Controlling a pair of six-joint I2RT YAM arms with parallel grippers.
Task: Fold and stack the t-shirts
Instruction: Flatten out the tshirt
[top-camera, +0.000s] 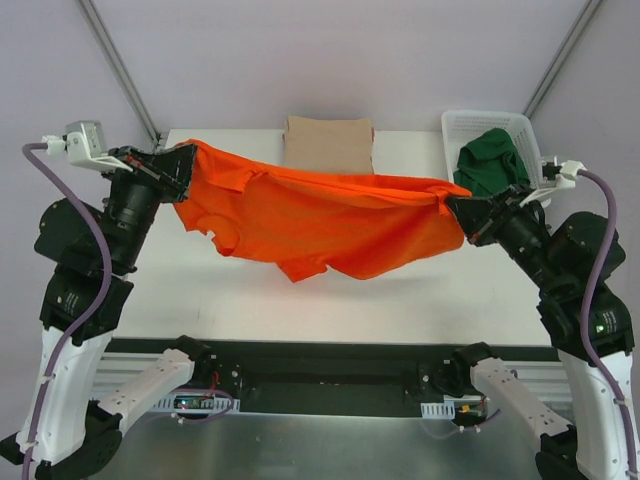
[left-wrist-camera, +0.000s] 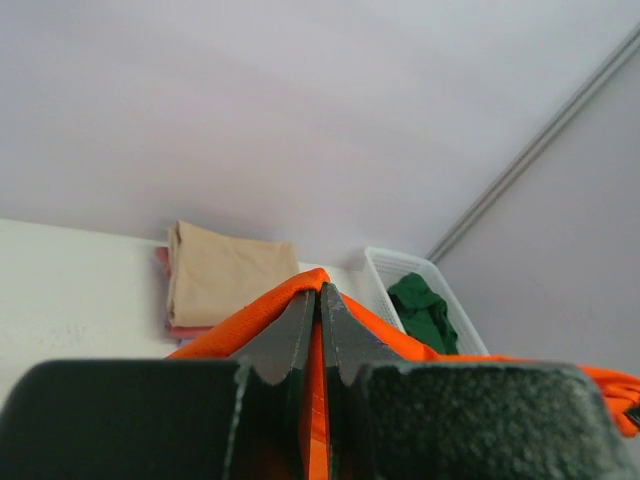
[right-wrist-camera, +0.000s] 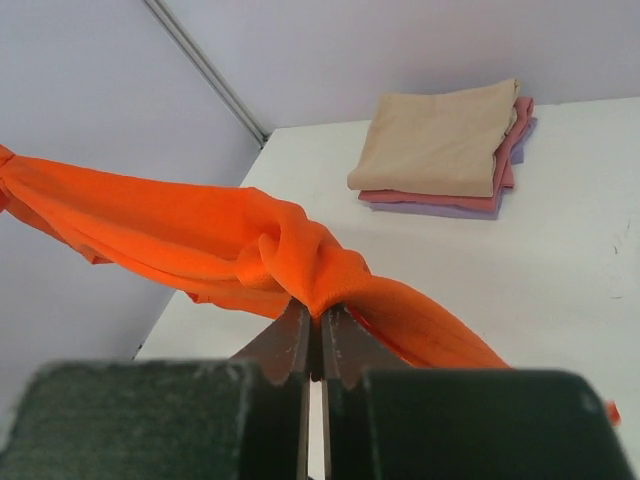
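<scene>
Left gripper (top-camera: 188, 162): clamped on one end of the orange t-shirt (top-camera: 320, 215), its fingertips partly buried in cloth.
Right gripper (top-camera: 455, 207): pinched shut on the bunched opposite end.
Orange t-shirt: hung stretched between both grippers above the table (top-camera: 400, 290), with its lower folds sagging and its underside hidden.
Far-edge stack: beige t-shirt (top-camera: 328, 143) lay on top; only the edges of the pink t-shirt (right-wrist-camera: 510, 150) and lavender t-shirt (right-wrist-camera: 430, 210) showed.
Basket (top-camera: 462, 124): held the crumpled dark green t-shirt (top-camera: 490, 162); its near wall was hidden behind the right arm.
</scene>
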